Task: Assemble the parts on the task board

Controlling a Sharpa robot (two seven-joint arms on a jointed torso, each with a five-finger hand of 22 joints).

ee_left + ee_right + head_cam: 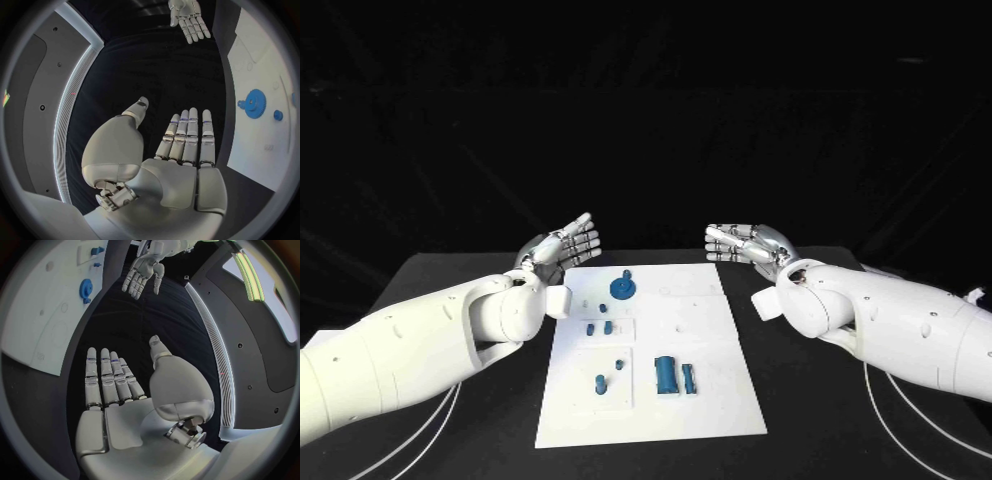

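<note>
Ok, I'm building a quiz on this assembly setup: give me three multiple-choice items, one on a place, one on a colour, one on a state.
1. Where does the gear lie?
A. on the task board, near its far end
B. on the black table beside the board
C. in the left hand

2. What colour are the parts on the board?
A. red
B. blue
C. yellow

3. How are the left hand and the right hand?
A. both holding parts
B. one pressing on the board
C. both open, holding nothing

Answers: 1 A, the gear sits on the white plate toward its far end. 2 B, every piece is blue. 3 C, the fingers are spread and bare, beyond the board's far corners.
</note>
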